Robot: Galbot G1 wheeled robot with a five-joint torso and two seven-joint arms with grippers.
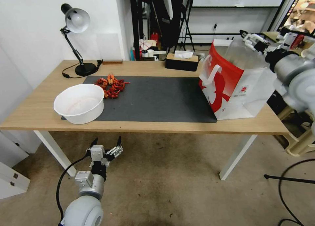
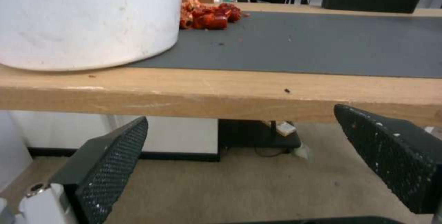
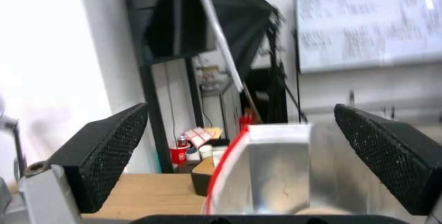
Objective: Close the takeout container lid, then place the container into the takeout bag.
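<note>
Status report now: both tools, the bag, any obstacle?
Left tool open, low in front of the table edge. Right tool open, empty, above the takeout bag mouth. Bag upright at the table's right end. No obstacle seen.

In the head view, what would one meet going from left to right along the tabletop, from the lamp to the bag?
Desk lamp → white bowl → pile of red bits → black tissue box → takeout bag, with the right gripper open above its mouth. The left gripper hangs open below the table's near edge.
</note>
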